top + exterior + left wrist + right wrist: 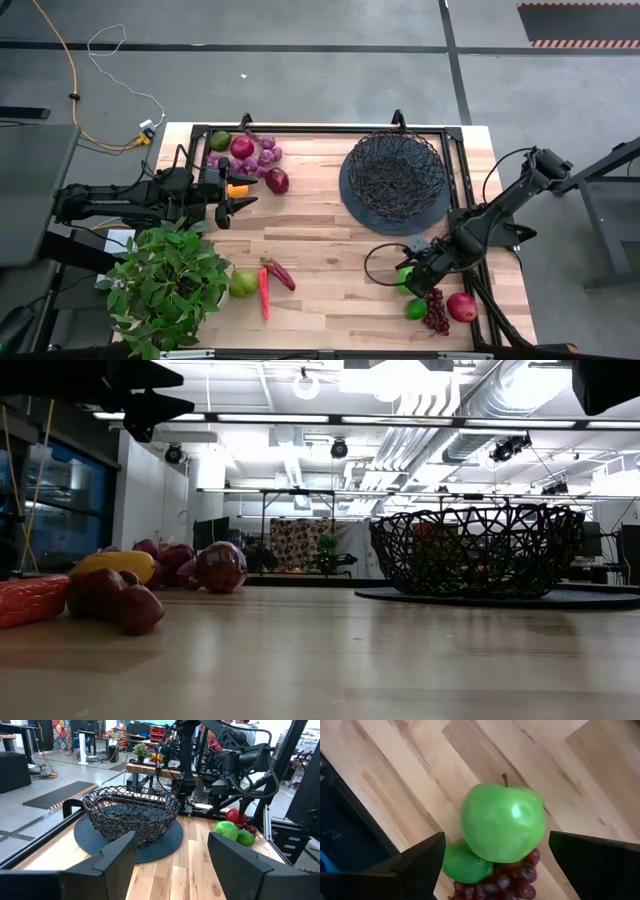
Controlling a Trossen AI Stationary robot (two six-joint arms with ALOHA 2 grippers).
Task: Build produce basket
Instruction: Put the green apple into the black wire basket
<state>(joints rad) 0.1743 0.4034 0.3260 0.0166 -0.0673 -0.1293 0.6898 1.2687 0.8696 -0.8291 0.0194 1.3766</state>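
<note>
A: Start at the left of the counter (330, 225). What's there?

B: The potted plant (165, 285) sits at the near left corner. Above it the left tool (232, 197) hangs empty, its fingers partly apart, aimed across the boards toward the basket (396, 175). Just beside it is the far-left cluster: a lime (220, 141), a red apple (242, 147), purple bulbs (262, 158), a dark red fruit (277, 181) and something orange (237, 189) tucked right by the fingers.

A: And nearer the front?

B: A green pear (243, 284), a red chilli and a dark red bunch of bulbs lie just right of the plant. The chilli's and the bunch's long axes run roughly front to back, one tilted, tips toward the near edge.

A: The basket itself?

B: Right of centre at the far side, upright on its dark round mat (360, 205), mouth up, and empty as far as I can see. It looks central so either arm can reach it.

A: The right side?

B: The right tool (408, 276) is spread wide around a green apple (502, 822), stem up, fingers either side but not yet touching. The apple rests against a lime (462, 863) and a grape bunch (507, 880), with a red apple (461, 306) beside them. I'd judge it is lined up to close on the apple.
</note>
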